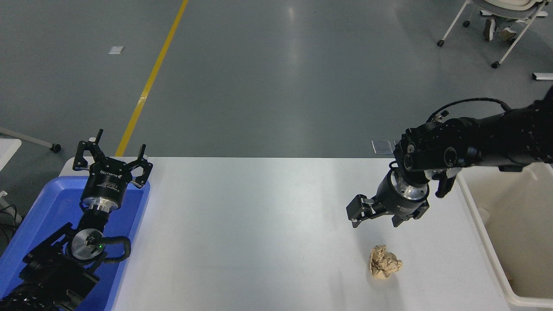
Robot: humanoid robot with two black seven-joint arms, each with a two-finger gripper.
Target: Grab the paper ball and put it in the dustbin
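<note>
The paper ball (385, 262), a wrinkly tan wad, lies on the white table (259, 224) near its front right. My right gripper (375, 222) is open and empty, hanging just above and a little behind the ball, apart from it. The dustbin (510, 233), a cream-white deep bin, stands off the table's right edge. My left gripper (111, 162) is parked at the lower left, open and empty, pointing away from me.
A shallow blue tray (39, 224) sits under the left arm at the table's left edge. A chair's legs (497, 39) stand on the grey floor at the far right. A yellow line (151, 77) runs across the floor.
</note>
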